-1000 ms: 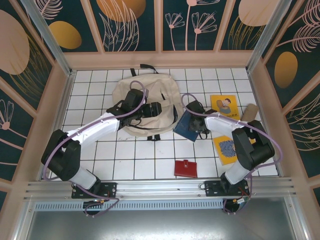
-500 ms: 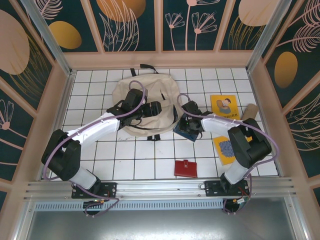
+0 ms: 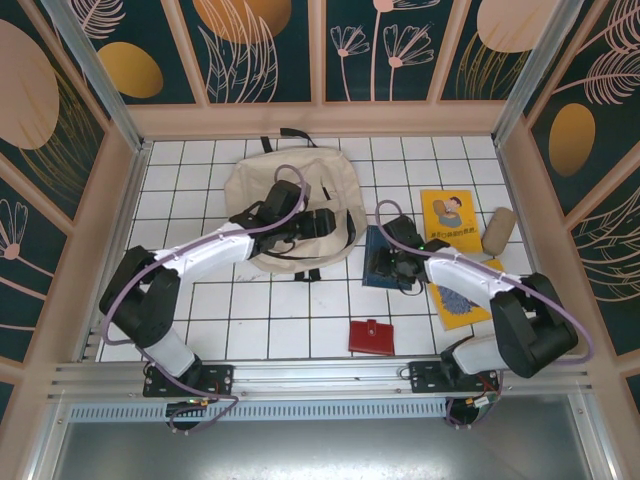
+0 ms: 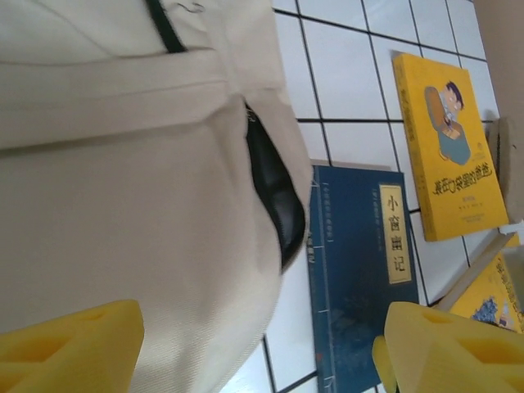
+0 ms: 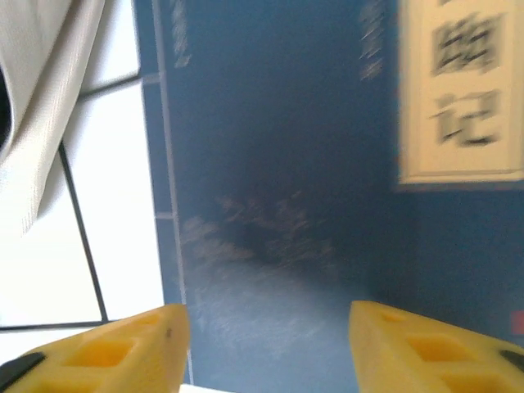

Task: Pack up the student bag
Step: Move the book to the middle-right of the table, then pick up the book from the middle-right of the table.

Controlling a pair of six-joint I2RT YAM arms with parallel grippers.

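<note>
The beige student bag [image 3: 268, 182] lies flat at the back of the tiled table, its black-lined opening [image 4: 274, 192] facing right. A dark blue book [image 3: 373, 240] lies flat just right of that opening, close to the bag's edge. My left gripper [image 3: 324, 225] hovers open over the bag's right side; in the left wrist view its yellow fingers [image 4: 70, 352] straddle the bag fabric [image 4: 123, 205] and the blue book [image 4: 360, 278]. My right gripper [image 3: 388, 264] is open directly above the blue book [image 5: 286, 164], with nothing between its fingers [image 5: 110, 352].
A yellow picture book [image 3: 450, 213] and a tan cylindrical pouch [image 3: 497, 230] sit at the right. Another yellow book [image 3: 462, 303] lies under the right forearm. A red wallet [image 3: 371, 336] rests near the front rail. Wooden walls enclose the table.
The right gripper closed and then opened again; the blue book now lies square and slightly further right. The right elbow swung outward. The left gripper shifted right toward the bag's opening.
</note>
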